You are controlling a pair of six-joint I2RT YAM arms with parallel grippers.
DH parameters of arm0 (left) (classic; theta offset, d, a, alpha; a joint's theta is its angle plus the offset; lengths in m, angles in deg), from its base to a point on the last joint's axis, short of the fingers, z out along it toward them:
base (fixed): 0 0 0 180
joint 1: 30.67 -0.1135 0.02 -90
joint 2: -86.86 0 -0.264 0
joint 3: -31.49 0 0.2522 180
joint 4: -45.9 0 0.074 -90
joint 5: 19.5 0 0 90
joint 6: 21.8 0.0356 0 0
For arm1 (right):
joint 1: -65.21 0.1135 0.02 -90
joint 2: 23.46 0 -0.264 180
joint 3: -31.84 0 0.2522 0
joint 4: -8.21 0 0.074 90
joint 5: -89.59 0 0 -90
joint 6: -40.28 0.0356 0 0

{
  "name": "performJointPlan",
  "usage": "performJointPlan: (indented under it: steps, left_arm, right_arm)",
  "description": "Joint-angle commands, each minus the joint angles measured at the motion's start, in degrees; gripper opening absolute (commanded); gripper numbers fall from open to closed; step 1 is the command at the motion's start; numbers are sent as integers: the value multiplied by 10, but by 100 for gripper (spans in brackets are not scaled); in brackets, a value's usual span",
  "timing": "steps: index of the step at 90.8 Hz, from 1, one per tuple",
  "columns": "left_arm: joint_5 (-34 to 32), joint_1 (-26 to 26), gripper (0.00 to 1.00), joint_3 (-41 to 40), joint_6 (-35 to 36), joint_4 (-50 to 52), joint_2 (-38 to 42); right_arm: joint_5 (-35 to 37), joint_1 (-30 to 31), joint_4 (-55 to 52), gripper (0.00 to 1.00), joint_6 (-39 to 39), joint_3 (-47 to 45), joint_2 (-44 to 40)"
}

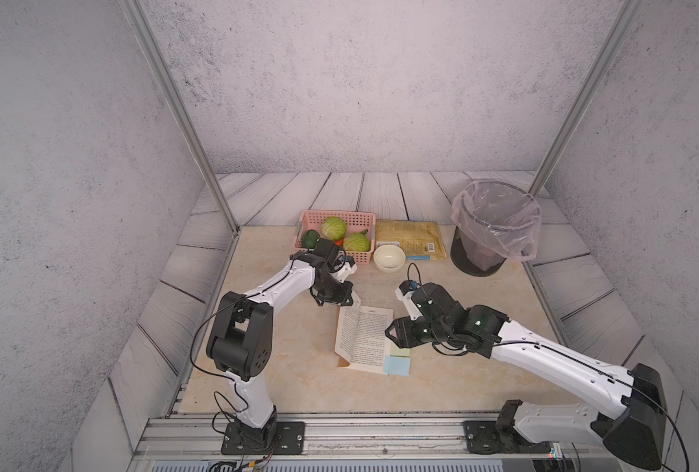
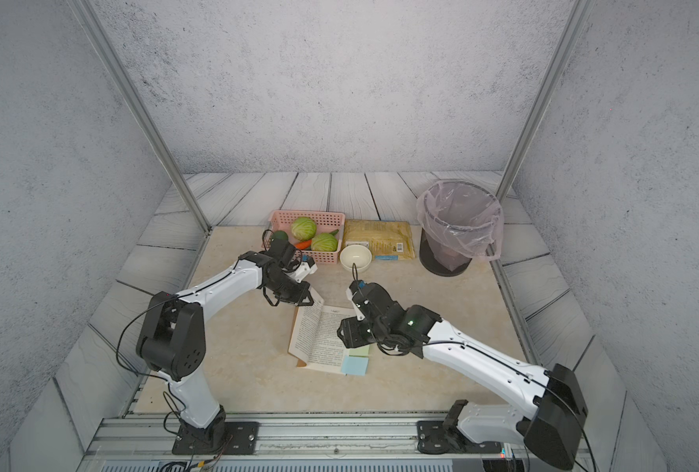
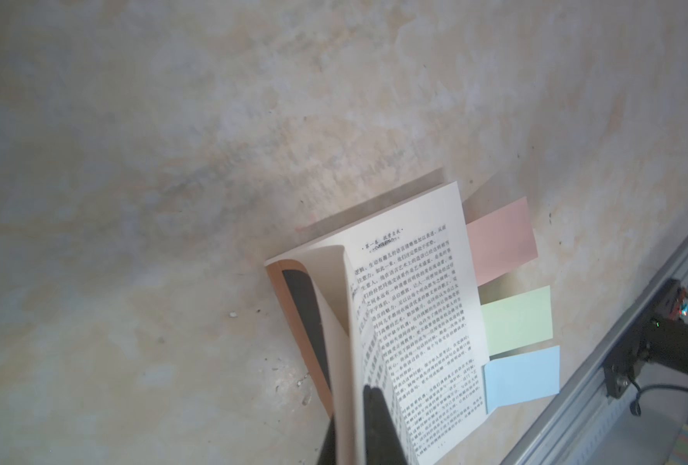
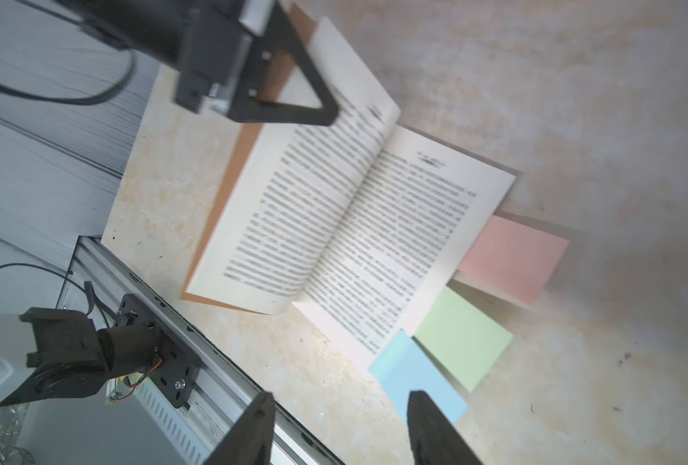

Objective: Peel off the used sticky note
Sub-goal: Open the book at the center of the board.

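Both my arms look alike: left arm (image 1: 286,280) and right arm (image 1: 552,355) have white shells, chunky black joint housings (image 1: 241,339) and thin black cables (image 4: 85,100) running outside. Black base plates (image 1: 286,428) have silver screws (image 1: 300,437). There's a green light (image 1: 478,323) on the right wrist. The left gripper (image 4: 328,112) has hollow black triangular jaws.

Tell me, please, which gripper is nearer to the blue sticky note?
Right. The right gripper hangs open close to the blue sticky note; the left gripper is shut on a page at the far corner of the book.
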Motion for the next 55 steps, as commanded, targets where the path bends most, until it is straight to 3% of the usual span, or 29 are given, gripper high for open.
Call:
performJointPlan:
  steps: [1, 19, 39, 55]
  left_arm:
    - [64, -22, 0, -18, 67, 28, -13]
    - [53, -50, 0, -14, 70, 34, -22]
    - [54, -81, 0, -23, 51, 22, -18]
    - [76, -90, 0, -34, 49, 14, -1]
  right_arm:
    - [-83, -33, -37, 57, 15, -55, -29]
    - [-139, -42, 4, 54, 56, -155, -60]
    - [-194, -41, 138, 53, 125, -233, -97]
    - [-191, -39, 175, 52, 132, -225, -38]
